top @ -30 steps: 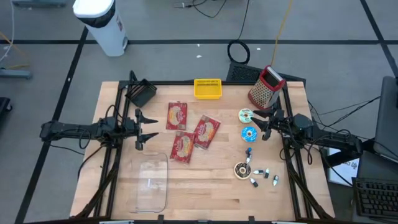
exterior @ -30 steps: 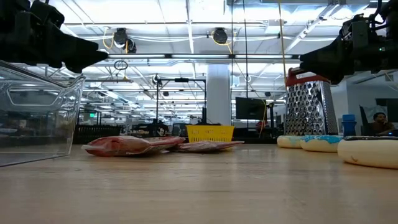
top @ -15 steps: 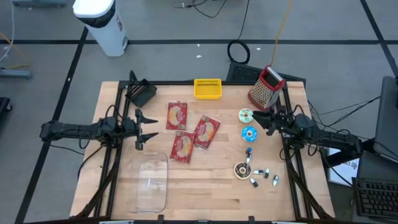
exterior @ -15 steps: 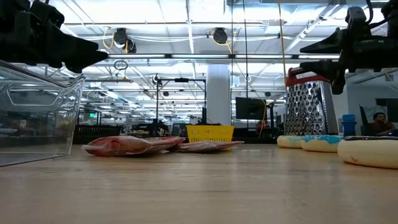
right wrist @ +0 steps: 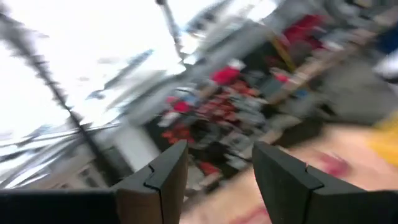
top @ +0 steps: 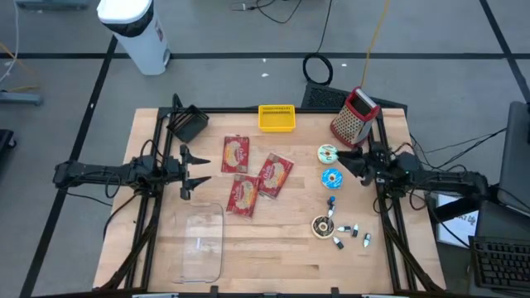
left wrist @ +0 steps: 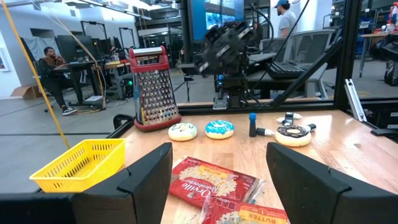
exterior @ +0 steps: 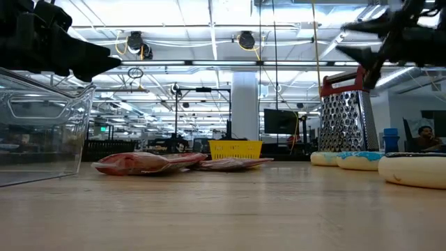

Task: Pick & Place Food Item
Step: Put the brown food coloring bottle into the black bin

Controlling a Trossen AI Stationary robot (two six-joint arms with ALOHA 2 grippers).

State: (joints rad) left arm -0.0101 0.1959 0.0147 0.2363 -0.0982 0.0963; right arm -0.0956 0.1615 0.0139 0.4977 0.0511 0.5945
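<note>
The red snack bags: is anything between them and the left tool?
Nothing visible. The left tool, jaws open, hovers just left of the red snack bags, with only bare table between them.

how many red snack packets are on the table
3. One lies nearest the yellow basket, one sits to its right, and one is nearest the clear container. None seem hidden.

Wooden table (top: 273,248) bears snack packets (top: 251,175), doughnuts (top: 329,165), grater (top: 353,116), perhaps markers (top: 352,234).
</note>
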